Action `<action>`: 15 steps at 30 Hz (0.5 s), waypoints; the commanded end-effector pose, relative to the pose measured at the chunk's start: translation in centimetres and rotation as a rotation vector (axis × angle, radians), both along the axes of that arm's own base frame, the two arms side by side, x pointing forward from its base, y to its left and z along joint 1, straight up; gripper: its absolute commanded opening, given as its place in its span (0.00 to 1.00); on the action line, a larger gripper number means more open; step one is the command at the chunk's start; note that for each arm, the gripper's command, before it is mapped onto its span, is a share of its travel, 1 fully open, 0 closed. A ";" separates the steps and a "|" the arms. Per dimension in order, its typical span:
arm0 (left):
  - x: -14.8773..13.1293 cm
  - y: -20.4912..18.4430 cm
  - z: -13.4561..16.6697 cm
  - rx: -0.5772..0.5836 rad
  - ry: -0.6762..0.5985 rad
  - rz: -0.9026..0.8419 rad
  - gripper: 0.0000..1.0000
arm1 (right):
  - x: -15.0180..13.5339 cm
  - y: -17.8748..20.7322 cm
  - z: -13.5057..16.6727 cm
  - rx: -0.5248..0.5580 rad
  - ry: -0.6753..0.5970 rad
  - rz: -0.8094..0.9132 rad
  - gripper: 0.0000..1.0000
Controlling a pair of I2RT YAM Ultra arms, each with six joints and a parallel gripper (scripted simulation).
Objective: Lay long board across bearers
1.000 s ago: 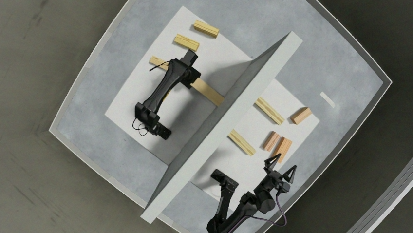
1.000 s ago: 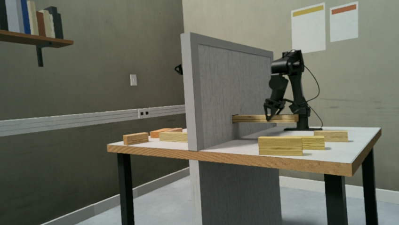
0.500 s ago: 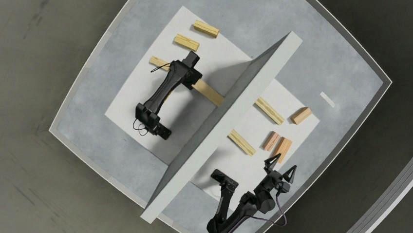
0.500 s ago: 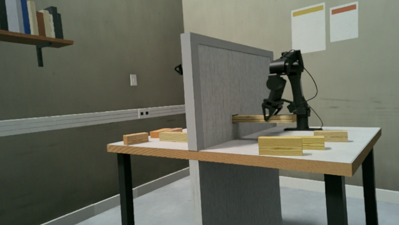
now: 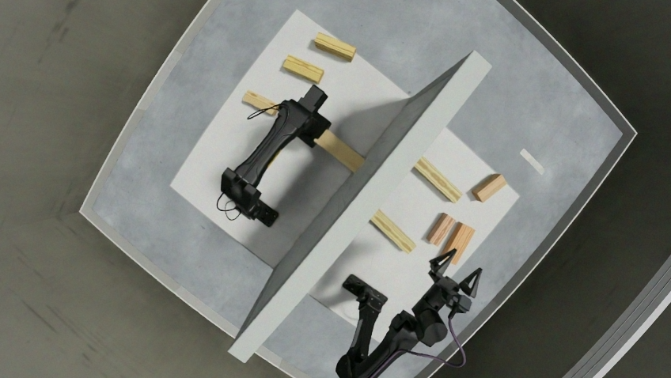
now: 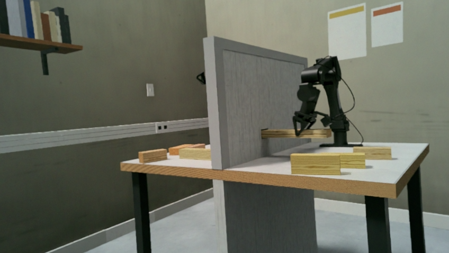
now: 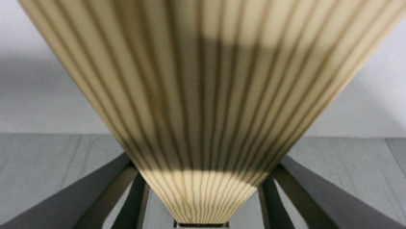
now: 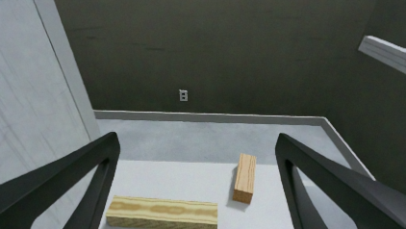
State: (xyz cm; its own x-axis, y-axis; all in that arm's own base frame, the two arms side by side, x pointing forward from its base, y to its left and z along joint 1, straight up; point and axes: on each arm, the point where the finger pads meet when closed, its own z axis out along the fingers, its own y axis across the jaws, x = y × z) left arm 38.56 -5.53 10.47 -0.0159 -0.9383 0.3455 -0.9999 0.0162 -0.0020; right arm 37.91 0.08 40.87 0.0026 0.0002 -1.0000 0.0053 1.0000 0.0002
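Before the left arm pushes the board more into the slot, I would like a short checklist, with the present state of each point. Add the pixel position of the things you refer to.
1. Left jaws (image 6: 302,130) shut on the board (image 5: 339,150) (image 6: 317,133) (image 7: 202,120): ok.
2. Board end in the slot of the wall (image 5: 362,206) (image 6: 245,94): ok.
3. Board held off the table (image 5: 301,32) (image 6: 380,175): ok.
4. Right jaws (image 5: 457,270) open, with nothing between them: ok.
5. Right jaws near the slot to receive the board: not ok, they are away from it.
6. Board end out on the far side: cannot tell.

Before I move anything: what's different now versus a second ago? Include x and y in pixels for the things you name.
The left tool (image 5: 316,135) (image 6: 300,132) (image 7: 204,141) and the long board (image 5: 339,150) (image 6: 317,133) (image 7: 202,96) it grips shifted slightly toward the grey wall (image 5: 362,206) (image 6: 245,103) (image 7: 48,164) (image 8: 38,87), feeding the board further in. Nothing newly gripped or released. Right tool (image 5: 466,261) (image 6: 200,78) (image 8: 197,137), bearers (image 5: 438,179) (image 6: 195,153) (image 8: 164,209) and wall: unchanged.
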 end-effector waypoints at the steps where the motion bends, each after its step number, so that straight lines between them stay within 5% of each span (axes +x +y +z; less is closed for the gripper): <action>1: -0.5 -1.3 1.9 -0.042 -0.025 -0.001 0.00 | -1.0 -0.5 2.0 -0.001 -0.040 -0.016 1.00; 15: 1.1 -2.2 3.1 -0.044 -0.093 0.001 0.00 | -1.0 -0.5 2.0 -0.001 -0.040 -0.016 1.00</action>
State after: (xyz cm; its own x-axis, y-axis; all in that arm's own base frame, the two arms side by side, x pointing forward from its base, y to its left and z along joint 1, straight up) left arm 38.50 -6.37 10.57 -0.0167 -0.9384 0.3452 -0.9999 0.0165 -0.0037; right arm 37.91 0.08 40.87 0.0026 0.0002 -1.0000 0.0053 1.0000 0.0002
